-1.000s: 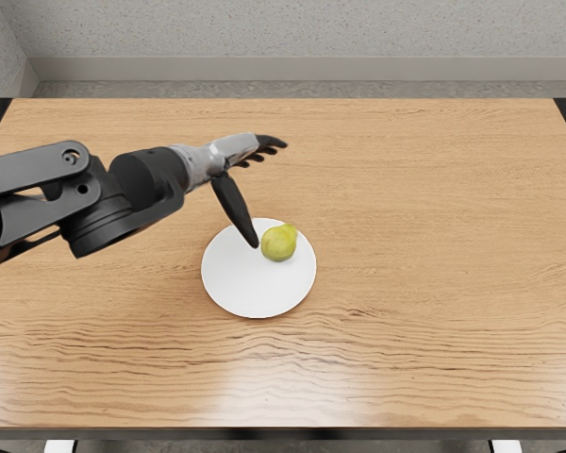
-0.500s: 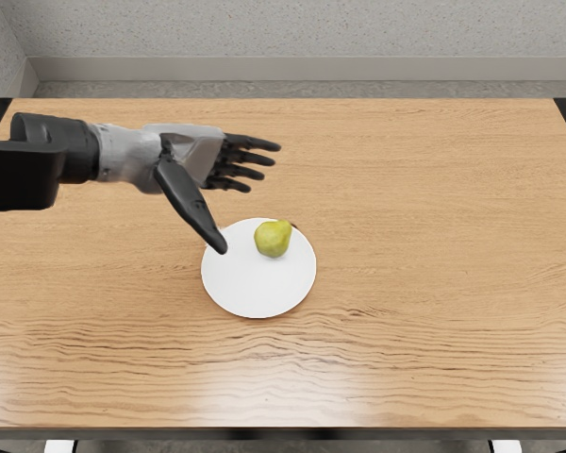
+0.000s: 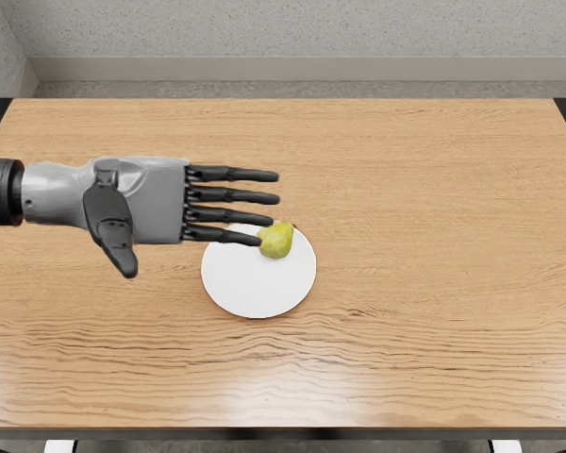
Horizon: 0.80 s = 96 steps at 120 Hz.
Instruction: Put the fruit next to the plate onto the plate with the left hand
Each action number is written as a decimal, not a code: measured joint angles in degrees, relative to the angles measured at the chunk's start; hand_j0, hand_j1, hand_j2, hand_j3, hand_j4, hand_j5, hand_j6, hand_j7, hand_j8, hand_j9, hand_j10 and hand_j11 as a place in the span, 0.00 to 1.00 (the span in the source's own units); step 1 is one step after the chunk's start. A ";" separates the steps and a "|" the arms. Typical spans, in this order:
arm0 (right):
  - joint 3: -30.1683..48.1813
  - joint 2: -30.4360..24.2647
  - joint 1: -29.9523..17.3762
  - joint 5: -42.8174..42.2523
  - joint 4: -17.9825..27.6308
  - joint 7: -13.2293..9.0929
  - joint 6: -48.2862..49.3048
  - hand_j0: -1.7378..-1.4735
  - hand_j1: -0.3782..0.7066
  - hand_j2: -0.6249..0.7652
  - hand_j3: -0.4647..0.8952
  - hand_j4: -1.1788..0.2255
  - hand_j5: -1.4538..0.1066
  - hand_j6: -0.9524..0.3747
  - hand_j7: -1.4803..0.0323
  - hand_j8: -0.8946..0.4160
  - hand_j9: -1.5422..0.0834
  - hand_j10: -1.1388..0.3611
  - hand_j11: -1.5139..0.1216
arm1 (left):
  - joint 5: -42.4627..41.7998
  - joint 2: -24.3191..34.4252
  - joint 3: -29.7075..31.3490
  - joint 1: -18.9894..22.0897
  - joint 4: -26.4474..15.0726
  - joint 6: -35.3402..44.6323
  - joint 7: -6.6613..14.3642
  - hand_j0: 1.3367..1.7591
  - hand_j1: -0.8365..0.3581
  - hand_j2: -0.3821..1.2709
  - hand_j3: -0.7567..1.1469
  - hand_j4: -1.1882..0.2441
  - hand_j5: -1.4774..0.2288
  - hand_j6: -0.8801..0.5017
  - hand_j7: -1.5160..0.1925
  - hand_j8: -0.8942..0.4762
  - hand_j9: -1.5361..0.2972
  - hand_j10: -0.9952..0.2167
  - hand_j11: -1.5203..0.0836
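A yellow-green pear [image 3: 277, 240] rests on the white round plate [image 3: 255, 283], near the plate's far right rim. My left hand [image 3: 160, 203] reaches in from the left edge, palm flat, with its fingers [image 3: 231, 197] stretched out straight toward the pear. The lowest fingertip ends just left of the pear, at its edge. The thumb [image 3: 113, 236] hangs down to the left of the plate. Nothing is held in the hand. The right arm does not show.
The plate sits near the middle of a wooden table [image 3: 434, 236]. A grey wall and baseboard run along the table's far edge.
The left hand has flattened and dropped lower, with its fingers now straight and level beside the pear. The arm has drawn back to the left. The pear has stayed on the plate.
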 joint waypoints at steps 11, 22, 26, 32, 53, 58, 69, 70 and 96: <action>0.00 0.00 0.00 0.00 0.02 -0.01 0.01 0.30 0.03 0.45 0.34 0.84 0.93 0.72 0.98 0.68 0.95 0.76 0.93 | -2.29 2.72 0.08 0.35 2.09 -0.30 0.00 0.76 0.96 0.23 0.40 0.81 0.84 0.62 0.87 0.63 0.82 0.80 0.93; 0.00 0.00 0.00 0.00 0.06 -0.02 0.01 0.30 0.03 0.45 0.34 0.84 0.93 0.72 0.98 0.68 0.95 0.76 0.93 | -2.72 6.85 0.33 0.35 3.05 -0.42 0.00 0.76 0.97 0.23 0.40 0.81 0.85 0.62 0.87 0.64 0.82 0.80 0.93; 0.01 0.00 0.00 0.00 0.07 -0.02 0.01 0.30 0.03 0.45 0.34 0.84 0.93 0.72 0.98 0.68 0.95 0.76 0.93 | -2.22 8.28 0.49 0.64 3.27 -0.45 0.00 0.76 0.97 0.23 0.40 0.81 0.85 0.62 0.87 0.64 0.82 0.80 0.93; 0.02 0.00 0.00 0.00 0.08 -0.03 0.01 0.30 0.03 0.45 0.34 0.84 0.93 0.72 0.98 0.68 0.95 0.76 0.93 | -1.42 8.89 0.65 0.99 3.49 -0.47 0.00 0.76 0.97 0.23 0.40 0.81 0.85 0.62 0.87 0.64 0.82 0.80 0.93; 0.01 0.00 0.00 0.00 0.09 0.00 0.01 0.30 0.03 0.45 0.34 0.84 0.93 0.72 0.98 0.68 0.95 0.76 0.93 | -0.30 10.65 0.91 2.27 3.78 -0.52 0.00 0.76 0.97 0.23 0.40 0.82 0.85 0.63 0.87 0.64 0.82 0.81 0.93; 0.00 0.00 0.00 0.00 0.09 0.00 0.01 0.30 0.03 0.45 0.34 0.84 0.93 0.72 0.98 0.68 0.95 0.76 0.93 | -0.21 10.75 0.92 2.30 3.80 -0.53 0.00 0.76 0.97 0.23 0.40 0.82 0.85 0.63 0.87 0.64 0.82 0.81 0.93; 0.00 0.00 0.00 0.00 0.09 -0.01 0.01 0.30 0.03 0.45 0.34 0.84 0.93 0.72 0.98 0.68 0.95 0.76 0.93 | -0.11 12.99 0.97 2.73 3.83 -0.53 0.00 0.76 0.97 0.23 0.40 0.82 0.85 0.63 0.87 0.64 0.82 0.81 0.93; 0.00 0.00 0.00 0.00 0.09 -0.01 0.01 0.30 0.03 0.45 0.34 0.84 0.93 0.72 0.98 0.68 0.95 0.76 0.93 | -0.11 13.06 0.96 2.74 3.83 -0.53 0.00 0.76 0.97 0.23 0.40 0.82 0.85 0.63 0.87 0.64 0.82 0.81 0.93; 0.00 0.00 0.00 0.00 0.16 -0.02 0.02 0.30 0.03 0.45 0.34 0.84 0.93 0.72 0.98 0.68 0.95 0.76 0.93 | -0.07 14.94 1.01 3.28 3.84 -0.55 0.00 0.76 0.97 0.23 0.40 0.82 0.85 0.63 0.87 0.64 0.83 0.81 0.93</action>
